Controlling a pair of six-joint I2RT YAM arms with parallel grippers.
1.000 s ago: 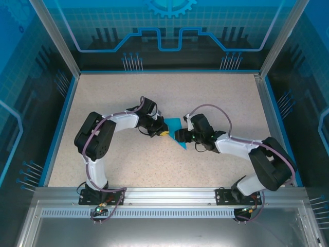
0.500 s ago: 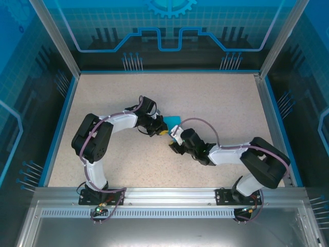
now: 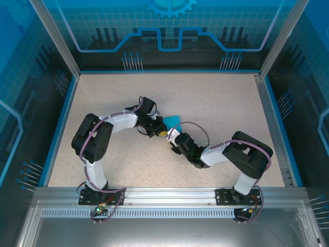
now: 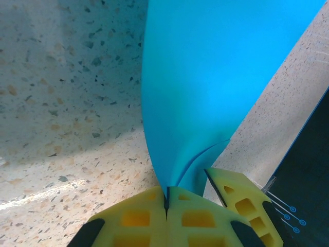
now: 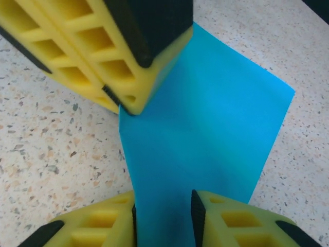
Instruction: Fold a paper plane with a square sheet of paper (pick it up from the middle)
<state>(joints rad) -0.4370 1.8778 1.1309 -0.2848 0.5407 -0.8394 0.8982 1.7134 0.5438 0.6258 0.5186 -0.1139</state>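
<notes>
Against the overhead view of a second ago, the right arm is now seen folded sharply at the elbow, and the right gripper [image 5: 163,213] has been brought round from the right of the sheet of paper [image 5: 205,128] to its near side, just beside the left gripper [image 4: 167,203]. Much less of the turquoise sheet is left uncovered from above than before. The left gripper is closed tight, with one edge of the sheet pinched between its yellow pads and the paper curving up and away from them. The right gripper's jaws are partly open, with a strip of the sheet lying in the gap between them, and neither pad is seen pressing on it. This is judged to be a second hold being set up, so that the sheet can be passed from the left gripper to the right, and that hold is not yet made. The sheet is near the middle of the desk [image 3: 216,103], between the two grippers. Its near end is cut off by the bottom of the right wrist view, how many layers are folded together cannot be told, and whether its far part lies on the desk or is lifted clear is hard to make out.
</notes>
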